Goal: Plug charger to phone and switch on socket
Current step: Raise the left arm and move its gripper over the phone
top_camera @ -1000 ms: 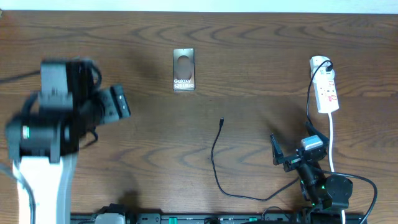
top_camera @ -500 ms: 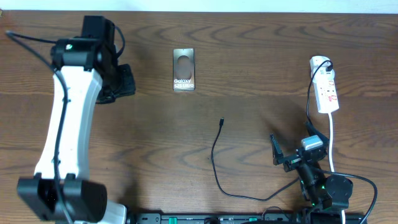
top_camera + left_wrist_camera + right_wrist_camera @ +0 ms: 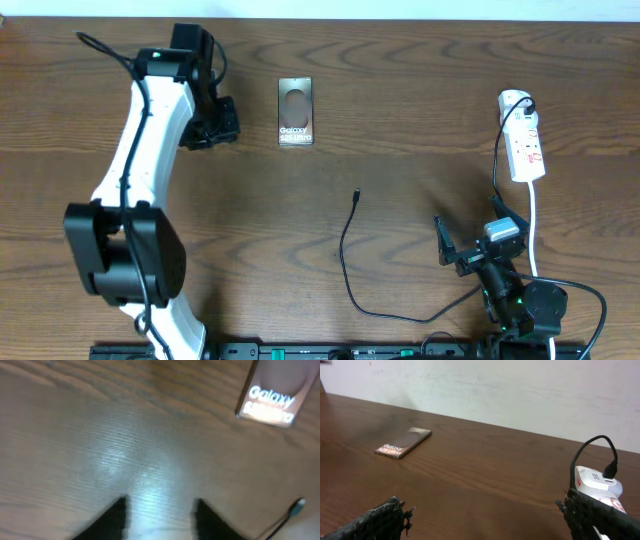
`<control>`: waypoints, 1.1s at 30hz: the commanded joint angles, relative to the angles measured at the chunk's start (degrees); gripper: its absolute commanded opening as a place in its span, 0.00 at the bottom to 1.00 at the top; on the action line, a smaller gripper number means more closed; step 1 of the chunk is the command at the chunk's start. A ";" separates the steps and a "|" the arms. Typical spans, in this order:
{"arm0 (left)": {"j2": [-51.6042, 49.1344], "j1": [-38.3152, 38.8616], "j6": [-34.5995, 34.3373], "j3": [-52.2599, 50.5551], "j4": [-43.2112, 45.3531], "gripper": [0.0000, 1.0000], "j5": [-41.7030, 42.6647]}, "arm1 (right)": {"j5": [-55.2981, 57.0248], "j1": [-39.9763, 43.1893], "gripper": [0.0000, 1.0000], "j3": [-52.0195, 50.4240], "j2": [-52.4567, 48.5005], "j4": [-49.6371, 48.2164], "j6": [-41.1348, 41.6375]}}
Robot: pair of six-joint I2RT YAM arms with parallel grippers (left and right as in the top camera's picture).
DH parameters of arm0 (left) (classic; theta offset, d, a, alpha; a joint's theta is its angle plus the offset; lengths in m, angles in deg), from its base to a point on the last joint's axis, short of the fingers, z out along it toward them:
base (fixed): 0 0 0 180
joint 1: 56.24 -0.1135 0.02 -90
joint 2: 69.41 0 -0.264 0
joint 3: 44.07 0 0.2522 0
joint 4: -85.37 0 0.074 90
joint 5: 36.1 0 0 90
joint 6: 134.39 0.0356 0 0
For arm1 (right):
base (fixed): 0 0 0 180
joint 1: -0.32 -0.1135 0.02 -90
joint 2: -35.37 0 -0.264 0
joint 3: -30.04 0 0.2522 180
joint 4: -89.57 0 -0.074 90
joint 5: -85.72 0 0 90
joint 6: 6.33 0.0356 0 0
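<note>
Phone (image 3: 296, 112) lies near the worktop's far edge; charger (image 3: 343, 250) tip rests mid-worktop. Left pincer (image 3: 222, 122) hovers just beside the phone, its jaws parted; better to pin the phone squarely, leaving its port end free.

I see the phone (image 3: 296, 112) lying flat at the far middle, face up, with white "Galaxy" lettering under a pale oval. The charger (image 3: 341, 255) curves up from the near edge; its tip (image 3: 356, 197) lies free, well short of the phone. The socket (image 3: 523, 140), white with red marks, lies far right with a black plug in its far end.
</note>
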 commanded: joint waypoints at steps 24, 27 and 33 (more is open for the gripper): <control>-5.31 0.46 -1.55 0.13 0.52 0.95 1.77 | 0.24 -0.35 0.99 -0.07 0.04 0.26 0.59; -5.31 0.52 -1.53 0.07 -0.48 0.89 1.79 | 0.24 -0.35 0.99 -0.07 0.04 0.26 0.59; -5.31 0.52 -1.53 -0.42 -1.16 0.64 1.79 | 0.24 -0.35 0.99 -0.07 0.04 0.26 0.59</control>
